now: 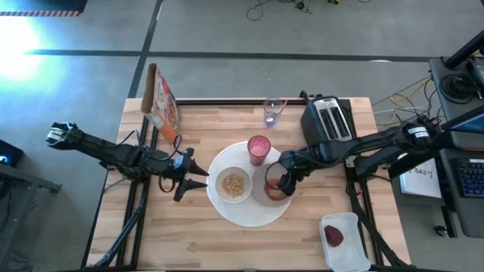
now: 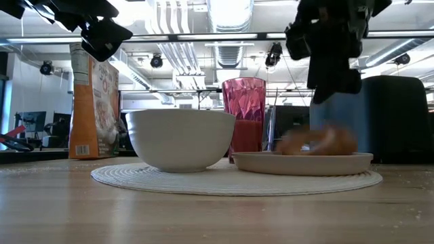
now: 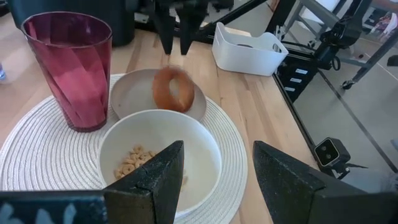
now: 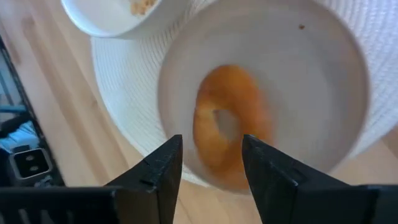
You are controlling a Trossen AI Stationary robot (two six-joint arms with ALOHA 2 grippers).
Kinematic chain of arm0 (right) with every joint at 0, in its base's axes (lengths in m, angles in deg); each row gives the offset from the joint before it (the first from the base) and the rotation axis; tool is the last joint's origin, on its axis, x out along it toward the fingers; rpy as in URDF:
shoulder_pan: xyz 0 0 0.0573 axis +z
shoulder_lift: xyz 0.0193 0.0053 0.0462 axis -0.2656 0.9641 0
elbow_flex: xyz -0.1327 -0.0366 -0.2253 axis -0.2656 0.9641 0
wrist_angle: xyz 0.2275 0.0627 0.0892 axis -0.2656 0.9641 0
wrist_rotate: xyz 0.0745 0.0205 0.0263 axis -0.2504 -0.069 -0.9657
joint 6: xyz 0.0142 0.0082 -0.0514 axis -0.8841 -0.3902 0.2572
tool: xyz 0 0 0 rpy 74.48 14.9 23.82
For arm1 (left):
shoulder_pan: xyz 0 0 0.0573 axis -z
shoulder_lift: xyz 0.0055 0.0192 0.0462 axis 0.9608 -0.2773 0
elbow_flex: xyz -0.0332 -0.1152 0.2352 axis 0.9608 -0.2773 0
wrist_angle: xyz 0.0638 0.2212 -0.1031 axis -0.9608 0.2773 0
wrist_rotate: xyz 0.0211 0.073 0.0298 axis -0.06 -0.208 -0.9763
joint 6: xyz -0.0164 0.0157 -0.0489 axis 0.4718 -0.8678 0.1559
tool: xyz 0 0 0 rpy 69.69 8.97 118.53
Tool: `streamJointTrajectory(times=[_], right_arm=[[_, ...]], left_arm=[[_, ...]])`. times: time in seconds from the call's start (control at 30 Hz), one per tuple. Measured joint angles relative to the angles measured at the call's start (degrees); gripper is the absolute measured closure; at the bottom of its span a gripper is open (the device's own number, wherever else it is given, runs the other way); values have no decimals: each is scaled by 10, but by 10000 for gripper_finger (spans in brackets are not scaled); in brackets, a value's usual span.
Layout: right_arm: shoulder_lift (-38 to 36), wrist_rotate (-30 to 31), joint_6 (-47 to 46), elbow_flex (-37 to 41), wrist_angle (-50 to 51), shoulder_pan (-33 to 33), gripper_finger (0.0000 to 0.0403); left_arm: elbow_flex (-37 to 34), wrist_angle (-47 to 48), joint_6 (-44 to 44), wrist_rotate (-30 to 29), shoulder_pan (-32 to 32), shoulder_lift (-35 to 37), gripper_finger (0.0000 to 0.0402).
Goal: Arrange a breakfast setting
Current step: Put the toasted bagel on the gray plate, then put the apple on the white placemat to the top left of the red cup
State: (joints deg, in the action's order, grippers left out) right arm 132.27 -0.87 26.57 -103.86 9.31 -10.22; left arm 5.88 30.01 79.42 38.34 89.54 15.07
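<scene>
A round white woven mat (image 1: 249, 215) carries a white bowl (image 1: 234, 184) of cereal, a pink cup (image 1: 259, 149) and a small pale plate (image 3: 134, 93). A browned bread ring (image 3: 173, 89) shows blurred on the small plate, standing tilted on its edge. My right gripper (image 4: 211, 155) hangs open just above it, fingers pointing down, with a gap between fingertips and ring. My left gripper (image 1: 198, 181) waits open above the table, left of the mat, pointing at the bowl. A dark-red fruit (image 1: 333, 236) lies in a white tray (image 1: 349, 253) at the near right.
A cereal box (image 1: 161, 102) stands at the far left corner. A clear glass (image 1: 272, 111) and a toaster (image 1: 327, 119) stand along the far edge. Bare wood lies near the front edge, left of the tray.
</scene>
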Motion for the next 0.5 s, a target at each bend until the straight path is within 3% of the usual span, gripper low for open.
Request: streamJointTrajectory(times=[0.23,0.5], right_arm=[[-57,56,-23,0,12,-6,255],[-72,60,-67,0,11,-5,251]], left_arm=[[0,-6,0,1,0,0,225],[0,-9,-4,9,0,2,225]])
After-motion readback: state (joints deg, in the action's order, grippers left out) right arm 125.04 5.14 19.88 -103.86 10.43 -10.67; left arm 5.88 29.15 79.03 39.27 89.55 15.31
